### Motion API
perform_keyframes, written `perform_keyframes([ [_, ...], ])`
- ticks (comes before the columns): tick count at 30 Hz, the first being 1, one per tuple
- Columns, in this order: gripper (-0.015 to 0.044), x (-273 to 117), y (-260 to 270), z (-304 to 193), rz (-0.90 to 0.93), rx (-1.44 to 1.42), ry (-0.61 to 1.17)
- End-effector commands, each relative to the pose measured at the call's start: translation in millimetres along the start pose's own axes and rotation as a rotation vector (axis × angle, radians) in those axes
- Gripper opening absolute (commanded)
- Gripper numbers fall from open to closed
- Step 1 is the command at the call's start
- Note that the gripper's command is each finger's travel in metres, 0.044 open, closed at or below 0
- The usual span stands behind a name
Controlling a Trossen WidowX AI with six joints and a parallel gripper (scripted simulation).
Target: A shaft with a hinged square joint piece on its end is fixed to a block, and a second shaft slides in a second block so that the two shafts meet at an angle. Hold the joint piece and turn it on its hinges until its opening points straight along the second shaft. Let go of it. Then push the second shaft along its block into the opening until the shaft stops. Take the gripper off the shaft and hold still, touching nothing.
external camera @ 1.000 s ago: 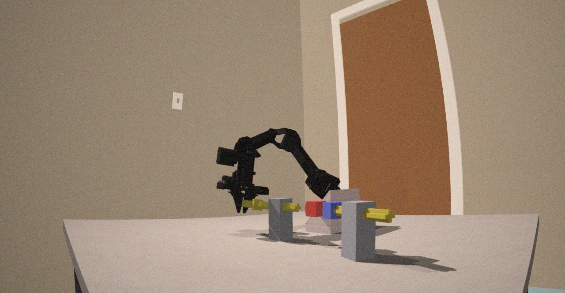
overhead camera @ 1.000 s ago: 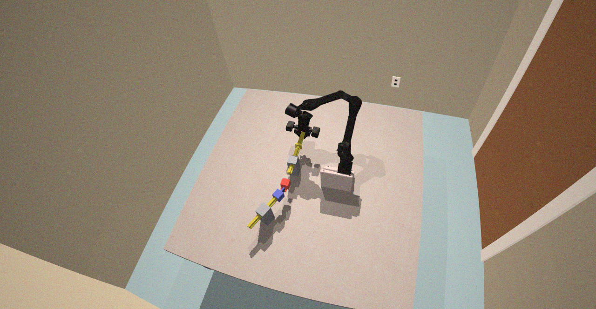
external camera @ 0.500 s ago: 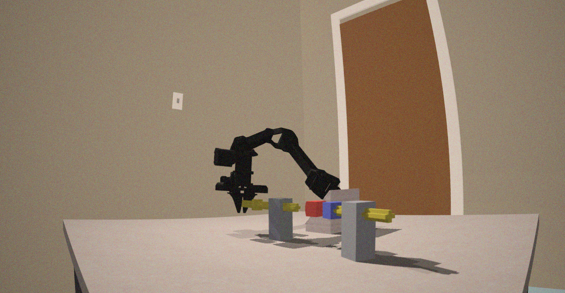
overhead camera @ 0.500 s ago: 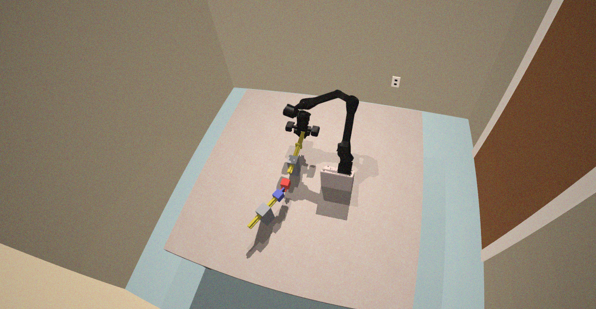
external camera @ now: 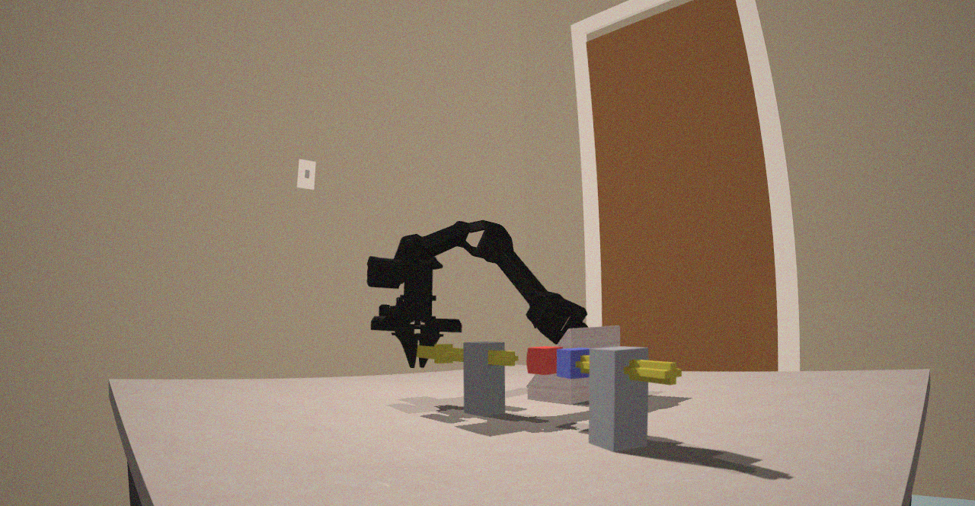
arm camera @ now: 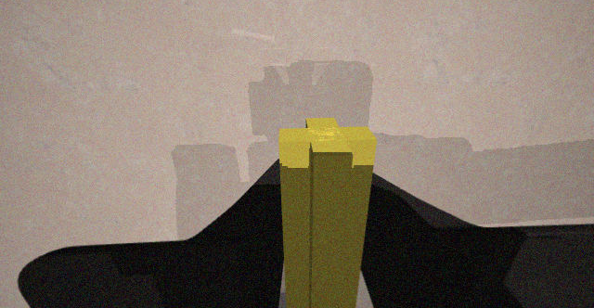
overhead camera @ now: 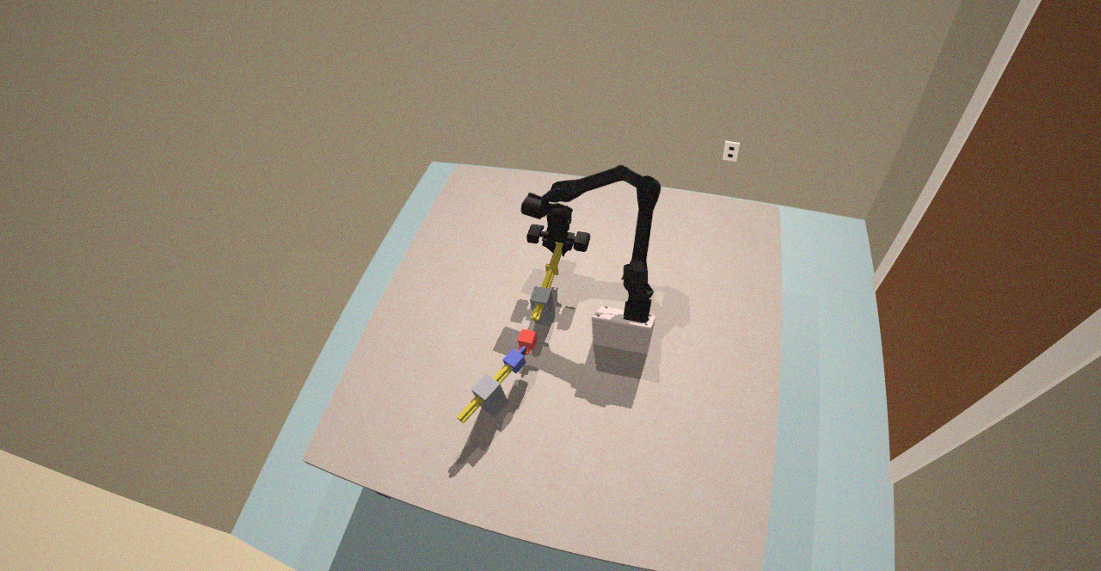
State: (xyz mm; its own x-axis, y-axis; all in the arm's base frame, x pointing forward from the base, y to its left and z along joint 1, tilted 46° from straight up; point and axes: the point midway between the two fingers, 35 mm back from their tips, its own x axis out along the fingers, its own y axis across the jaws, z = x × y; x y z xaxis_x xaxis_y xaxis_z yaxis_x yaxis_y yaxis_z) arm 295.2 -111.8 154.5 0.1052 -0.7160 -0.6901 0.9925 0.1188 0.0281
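Note:
My gripper (overhead camera: 557, 248) (external camera: 417, 363) (arm camera: 311, 167) points down and is shut on the rear end of the yellow second shaft (overhead camera: 547, 279) (external camera: 502, 357) (arm camera: 320, 215). This shaft runs through its grey block (overhead camera: 541, 297) (external camera: 483, 380), with a thicker collar behind the block. Its front end is short of the red joint piece (overhead camera: 526, 339) (external camera: 543, 360), with a gap between them. The red piece hangs on a blue piece (overhead camera: 513, 359) (external camera: 571, 363) at the end of the yellow first shaft (overhead camera: 468, 410) (external camera: 656, 371). That shaft passes through the other grey block (overhead camera: 484, 388) (external camera: 617, 401). The red piece's opening is hidden.
The arm's pale base (overhead camera: 622, 333) (external camera: 558, 392) stands right of the joint in the top view. Everything stands on a pale table (overhead camera: 692, 475) (external camera: 286, 448). The arm arches from the base over to the second shaft's rear end, and shadows fall around the blocks.

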Motion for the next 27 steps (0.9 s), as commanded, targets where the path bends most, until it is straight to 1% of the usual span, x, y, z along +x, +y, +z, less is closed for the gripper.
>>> perform_keyframes([
  [1,0.0,0.3,-0.1,-0.9,-0.001,-0.002,0.0],
  [27,0.0,0.9,0.1,-39.8,-0.026,-0.003,0.004],
])
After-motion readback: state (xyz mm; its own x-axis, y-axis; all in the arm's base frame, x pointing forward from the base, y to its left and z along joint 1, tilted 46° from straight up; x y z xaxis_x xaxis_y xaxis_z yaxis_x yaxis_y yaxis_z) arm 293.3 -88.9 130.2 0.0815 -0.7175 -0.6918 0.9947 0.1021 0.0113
